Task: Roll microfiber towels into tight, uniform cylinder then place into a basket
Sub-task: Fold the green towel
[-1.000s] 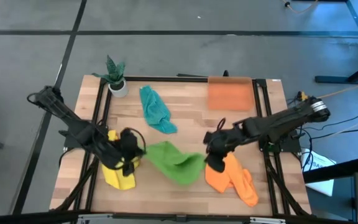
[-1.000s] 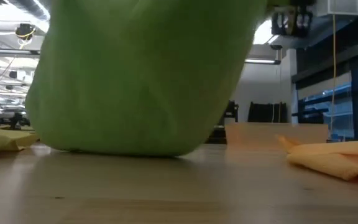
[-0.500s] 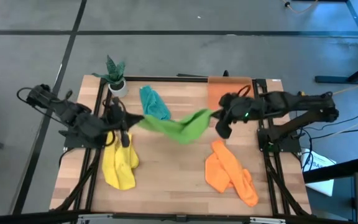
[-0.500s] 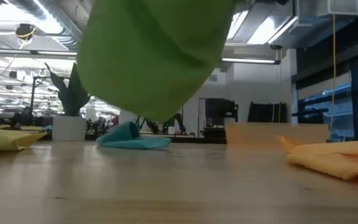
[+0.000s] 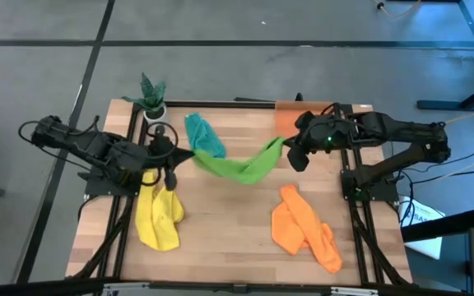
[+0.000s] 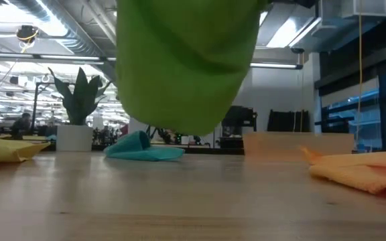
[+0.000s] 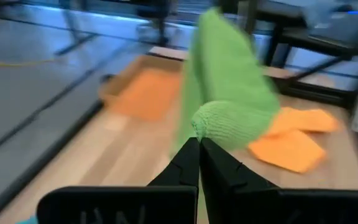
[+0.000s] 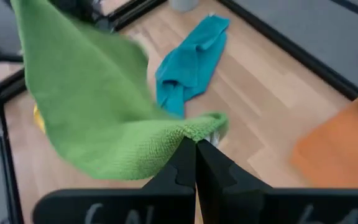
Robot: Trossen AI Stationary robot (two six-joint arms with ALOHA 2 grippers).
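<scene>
Green towel (image 5: pixel 235 167) is held off the surface (image 5: pixel 220 234), slung between both arms, long axis running from left tool (image 5: pixel 174 158) to right tool (image 5: pixel 290 150). Left tool is pinched closed on one corner beside the teal towel (image 5: pixel 204 141); right tool is pinched closed on the opposite corner, next to the orange basket (image 5: pixel 303 123). Towel sags mid-span. Judgement: right arm is nearer the basket; towel must go down flat, axis kept, before rolling.
</scene>
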